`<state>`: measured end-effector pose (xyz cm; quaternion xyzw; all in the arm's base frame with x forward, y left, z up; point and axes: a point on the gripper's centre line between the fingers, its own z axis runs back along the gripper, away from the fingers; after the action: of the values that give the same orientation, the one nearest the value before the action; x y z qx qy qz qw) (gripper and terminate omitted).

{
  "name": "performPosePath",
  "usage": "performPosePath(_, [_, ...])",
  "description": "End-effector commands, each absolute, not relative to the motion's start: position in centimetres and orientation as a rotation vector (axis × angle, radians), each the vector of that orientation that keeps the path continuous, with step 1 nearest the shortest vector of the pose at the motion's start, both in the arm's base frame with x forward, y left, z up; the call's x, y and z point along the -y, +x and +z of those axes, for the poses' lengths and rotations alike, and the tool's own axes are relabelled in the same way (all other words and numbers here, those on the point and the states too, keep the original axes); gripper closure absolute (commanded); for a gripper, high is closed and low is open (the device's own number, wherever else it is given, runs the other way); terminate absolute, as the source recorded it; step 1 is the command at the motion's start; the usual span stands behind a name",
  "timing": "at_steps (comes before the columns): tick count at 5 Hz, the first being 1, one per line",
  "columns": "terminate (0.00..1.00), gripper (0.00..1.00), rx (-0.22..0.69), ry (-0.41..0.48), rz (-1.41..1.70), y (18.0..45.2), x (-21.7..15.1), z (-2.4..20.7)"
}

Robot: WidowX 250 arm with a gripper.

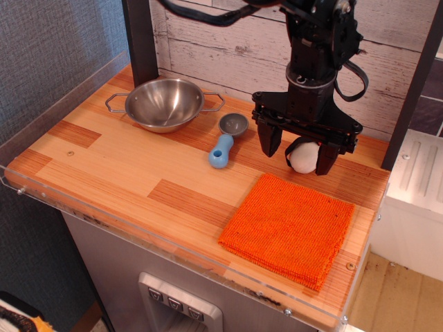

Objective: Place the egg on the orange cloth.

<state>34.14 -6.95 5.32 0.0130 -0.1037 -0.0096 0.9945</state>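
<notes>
Observation.image is taken from above the front of the surface. The end effector is seen hanging over the back right part of the wood, its two dark fingers spread wide. The egg is seen between them, just behind the far edge of the orange cloth, resting on the bare wood; whether either finger touches the egg cannot be told. The right finger partly covers the egg's right side, and a dark band is seen along its top.

The orange cloth is laid flat near the front right corner, its near corner reaching close to the front edge and its right corner close to the right edge. A narrow strip of bare wood is left between the cloth's far edge and the egg.

To the left of the egg, a blue-handled scoop is laid with its grey cup toward the back wall. Further left of the egg, a steel bowl is set near the back; nothing is seen inside it. Left of the cloth, a broad stretch of bare wood is bounded by a clear raised lip along the left and front edges.
</notes>
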Motion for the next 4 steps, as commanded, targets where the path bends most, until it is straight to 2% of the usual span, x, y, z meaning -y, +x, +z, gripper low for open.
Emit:
performPosePath(1, [0.0, 0.0, 0.277, 0.026, 0.038, 37.2, 7.1, 6.8])
performPosePath(3, [0.0, 0.0, 0.259, -0.014, 0.112, 39.2, 6.2, 5.5])
performPosePath(4, [0.0, 0.0, 0.197, -0.022, 0.116, 39.5, 5.8, 3.2])
